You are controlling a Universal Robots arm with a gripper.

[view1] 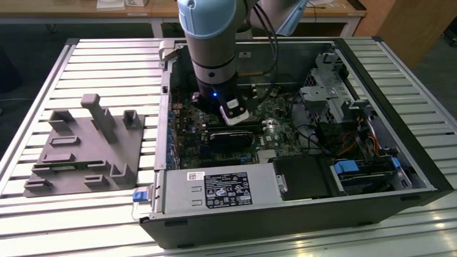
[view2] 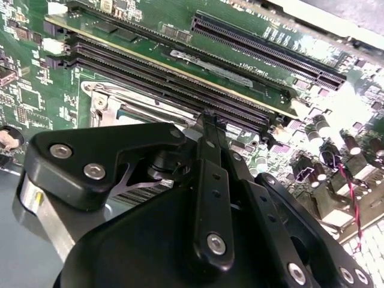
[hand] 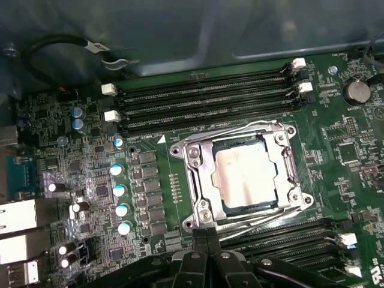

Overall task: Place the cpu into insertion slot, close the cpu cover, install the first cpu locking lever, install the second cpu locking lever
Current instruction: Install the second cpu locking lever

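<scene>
The arm (view1: 214, 48) reaches down into the open computer case (view1: 400, 160), its gripper (hand: 207, 235) low over the motherboard (hand: 150, 156). In the first wrist view the cpu (hand: 243, 173) lies flat in the insertion slot (hand: 287, 157), its dull silver top showing through the window of the cpu cover (hand: 204, 180), which is down over it. The fingertips (hand: 200, 238) sit pressed together, holding nothing, just beside the socket's edge at about seven o'clock from the chip. Long black memory slots (hand: 204, 99) run at twelve o'clock from the socket. In the exterior view, a grey fixture block (view1: 85, 150) rests on the slatted table (view1: 93, 219), at nine o'clock from the case.
</scene>
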